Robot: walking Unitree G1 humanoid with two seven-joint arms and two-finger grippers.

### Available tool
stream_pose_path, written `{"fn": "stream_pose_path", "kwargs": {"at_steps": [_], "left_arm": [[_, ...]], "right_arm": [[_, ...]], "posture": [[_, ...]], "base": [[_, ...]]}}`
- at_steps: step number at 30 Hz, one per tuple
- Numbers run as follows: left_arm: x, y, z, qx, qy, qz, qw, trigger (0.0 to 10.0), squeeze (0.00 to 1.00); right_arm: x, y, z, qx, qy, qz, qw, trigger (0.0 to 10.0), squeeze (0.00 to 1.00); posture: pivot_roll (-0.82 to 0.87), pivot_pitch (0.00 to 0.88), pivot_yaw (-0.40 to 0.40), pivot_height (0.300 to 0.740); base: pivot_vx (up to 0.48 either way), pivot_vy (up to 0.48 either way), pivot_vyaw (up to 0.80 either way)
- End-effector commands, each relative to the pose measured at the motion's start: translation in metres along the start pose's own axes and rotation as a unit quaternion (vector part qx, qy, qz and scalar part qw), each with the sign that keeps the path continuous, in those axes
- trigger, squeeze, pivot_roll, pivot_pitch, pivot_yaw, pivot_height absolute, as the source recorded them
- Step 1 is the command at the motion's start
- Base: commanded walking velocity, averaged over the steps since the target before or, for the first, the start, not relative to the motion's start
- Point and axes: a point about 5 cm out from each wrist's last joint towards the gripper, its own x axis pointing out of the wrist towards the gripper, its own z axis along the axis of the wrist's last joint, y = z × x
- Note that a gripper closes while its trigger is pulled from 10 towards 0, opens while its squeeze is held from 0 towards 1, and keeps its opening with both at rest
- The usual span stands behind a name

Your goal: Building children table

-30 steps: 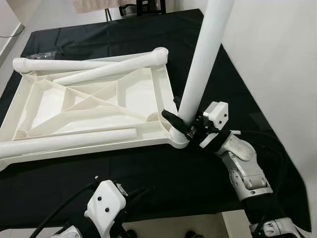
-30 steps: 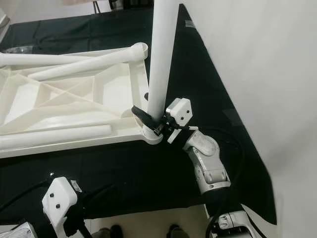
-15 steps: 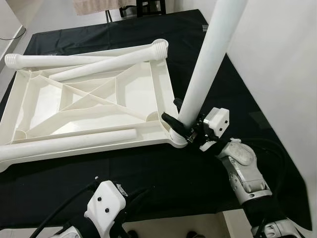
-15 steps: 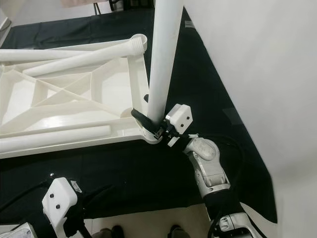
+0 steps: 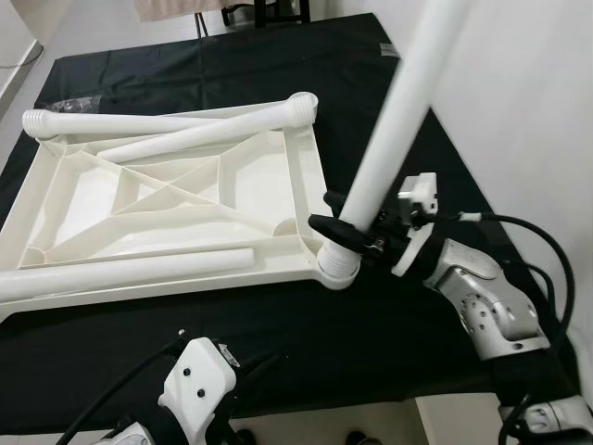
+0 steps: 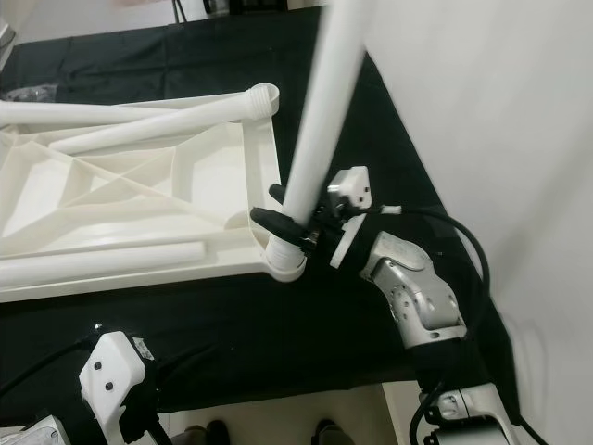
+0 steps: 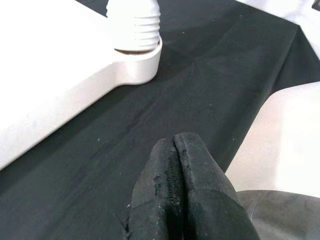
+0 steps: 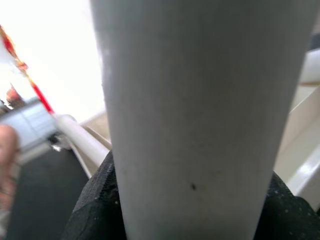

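The right hand (image 5: pixel 357 232) grips the white table leg (image 5: pixel 394 130) just above the corner socket (image 5: pixel 335 267) of the upturned tabletop (image 5: pixel 167 199); the leg now leans further right than a second ago, probably being screwed in. The left hand (image 7: pixel 182 192) idles, closed.

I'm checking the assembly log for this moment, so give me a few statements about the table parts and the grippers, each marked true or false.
1. The right gripper is shut on the upright leg. True.
2. The tabletop lies underside up on the black cloth. True.
3. The left gripper holds a leg. False: its fingers are shut on nothing, over the cloth.
4. The upright leg stands at the tabletop's far left corner. False: it is at the near right corner.
5. Loose legs lie on the tabletop. True.
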Motion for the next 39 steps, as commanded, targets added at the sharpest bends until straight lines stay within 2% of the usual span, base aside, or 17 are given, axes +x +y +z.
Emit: {"fn": "stream_pose_path", "kwargs": {"at_steps": [1,3,4,5,8,10,12,14,16,18,20,24,25,28,29,32,39], "left_arm": [[-0.001,-0.002,-0.005,-0.002,0.016,-0.007,1.0,10.0,0.0],[-0.001,-0.002,-0.005,-0.002,0.016,-0.007,1.0,10.0,0.0],[-0.001,-0.002,-0.005,-0.001,0.015,-0.007,1.0,10.0,0.0],[-0.001,-0.001,-0.005,-0.001,0.015,-0.006,1.0,10.0,0.0],[0.0,-0.001,-0.005,0.0,0.015,-0.006,1.0,10.0,0.0],[0.0,0.0,-0.005,0.0,0.015,-0.007,1.0,10.0,0.0],[0.0,0.0,-0.005,0.0,0.015,-0.007,1.0,10.0,0.0],[0.0,0.0,-0.005,0.0,0.015,-0.007,1.0,10.0,0.0],[0.0,0.0,-0.005,0.001,0.015,-0.006,1.0,10.0,0.0],[0.0,0.0,-0.005,0.001,0.015,-0.006,1.0,10.0,0.0],[0.0,0.0,-0.005,0.001,0.015,-0.006,1.0,10.0,0.0],[0.0,0.0,-0.005,0.001,0.015,-0.006,1.0,10.0,0.0],[0.0,0.001,-0.004,0.002,0.015,-0.006,1.0,10.0,0.0],[0.0,0.001,-0.004,0.002,0.015,-0.006,1.0,10.0,0.0],[0.001,0.0,-0.004,0.002,0.015,-0.006,1.0,10.0,0.0],[0.001,0.0,-0.004,0.002,0.015,-0.006,1.0,10.0,0.0],[0.0,0.0,-0.004,0.002,0.015,-0.005,1.0,10.0,0.0]], "right_arm": [[0.0,0.007,-0.027,0.071,0.045,0.017,0.996,10.0,0.0],[0.0,0.008,-0.024,0.086,0.043,0.019,0.995,10.0,0.0],[0.0,0.007,-0.021,0.125,0.03,0.01,0.992,10.0,0.0],[0.0,0.006,-0.019,0.136,0.024,0.006,0.99,10.0,0.0],[-0.001,0.007,-0.017,0.112,0.02,0.005,0.993,10.0,0.0],[-0.001,0.007,-0.014,0.068,0.005,0.0,0.998,10.0,0.0],[-0.001,0.01,-0.007,0.052,-0.019,0.006,0.998,10.0,0.0],[-0.001,0.01,-0.007,0.052,-0.019,0.006,0.998,10.0,0.0],[-0.002,0.014,-0.005,0.025,-0.023,0.023,0.999,10.0,0.0],[-0.002,0.016,-0.006,0.007,-0.016,0.029,0.999,10.0,0.0],[-0.002,0.02,-0.011,-0.035,0.012,0.038,0.999,10.0,0.0],[-0.003,0.021,-0.02,-0.072,0.046,0.044,0.995,10.0,0.0],[-0.004,0.02,-0.024,-0.1,0.066,0.044,0.992,10.0,0.0],[-0.004,0.02,-0.024,-0.1,0.066,0.044,0.992,10.0,0.0],[-0.005,0.018,-0.029,-0.129,0.092,0.042,0.986,10.0,0.0],[-0.007,0.009,-0.036,-0.162,0.13,0.017,0.978,10.0,0.0],[-0.008,-0.002,-0.036,-0.151,0.138,-0.025,0.979,10.0,0.0]], "posture": [[0.08,0.276,0.034,0.74],[0.08,0.276,0.034,0.74],[0.08,0.277,0.034,0.74],[0.08,0.279,0.034,0.74],[0.08,0.282,0.034,0.74],[0.08,0.283,0.035,0.74],[0.08,0.283,0.035,0.74],[0.08,0.283,0.035,0.74],[0.08,0.284,0.036,0.74],[0.08,0.284,0.036,0.74],[0.08,0.286,0.037,0.74],[0.08,0.287,0.037,0.74],[0.08,0.289,0.038,0.74],[0.08,0.289,0.038,0.74],[0.09,0.289,0.037,0.74],[0.09,0.291,0.036,0.74],[0.09,0.294,0.036,0.74]], "base": [[0.0,0.0,0.0],[0.0,0.0,0.0],[0.0,0.0,0.0],[0.0,0.0,0.0],[0.0,0.0,0.0],[0.0,0.0,0.0],[0.0,0.0,0.0],[0.0,0.0,0.0],[0.0,0.0,0.0],[0.0,0.0,0.0],[0.0,0.0,0.0],[0.0,0.0,0.0],[0.0,0.0,0.0],[0.0,0.0,0.0],[0.0,0.0,0.0],[0.0,0.0,0.0],[0.0,0.0,0.0]]}}
